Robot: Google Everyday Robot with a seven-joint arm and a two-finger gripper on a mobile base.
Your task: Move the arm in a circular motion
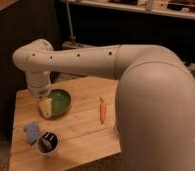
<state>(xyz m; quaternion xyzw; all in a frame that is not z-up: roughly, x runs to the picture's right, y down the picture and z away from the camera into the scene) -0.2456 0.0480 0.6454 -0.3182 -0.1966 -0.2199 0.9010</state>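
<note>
The cream-white arm (91, 59) of thick rounded segments with small dark holes reaches from the right foreground across to the left, then bends down at an elbow (35, 57). Its yellowish blocky gripper (45, 108) hangs well above the wooden table (86, 135), at the left edge of a green bowl (61, 100). The large near segment of the arm (158, 115) hides the table's right side.
An orange carrot (102, 110) lies on the table right of the bowl. A blue-grey object (31, 131) and a white cup holding dark items (48, 143) sit at the front left. Dark furniture and a shelf (141, 10) stand behind the table.
</note>
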